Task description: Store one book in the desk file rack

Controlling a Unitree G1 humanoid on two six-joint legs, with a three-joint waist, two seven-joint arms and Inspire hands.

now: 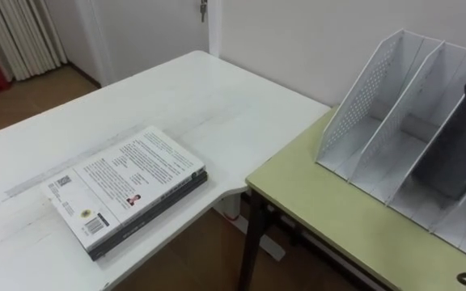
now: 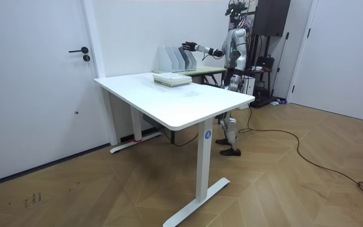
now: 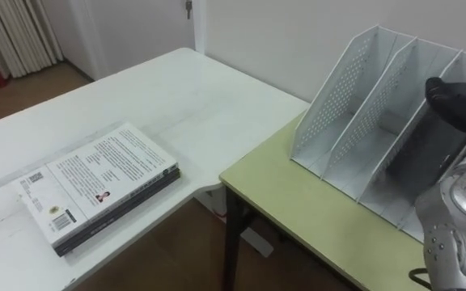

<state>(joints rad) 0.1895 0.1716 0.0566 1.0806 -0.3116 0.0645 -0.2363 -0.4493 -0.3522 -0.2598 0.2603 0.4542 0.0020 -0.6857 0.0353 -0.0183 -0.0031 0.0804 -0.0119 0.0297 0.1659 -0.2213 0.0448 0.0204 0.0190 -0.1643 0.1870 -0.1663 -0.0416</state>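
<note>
I can read no words anywhere. The top book (image 1: 128,184) lies back cover up on the white desk (image 1: 217,105). Its blocks of small print, barcode and square code are too fine to read. So is the round blue label (image 2: 208,133) on the desk leg.

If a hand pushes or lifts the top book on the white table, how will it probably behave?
The top book looks fairly thick, so it is probably stiff and not light. It lies flat, so it should not roll. Its smooth cover may slide over the book below, near the table edge.
</note>
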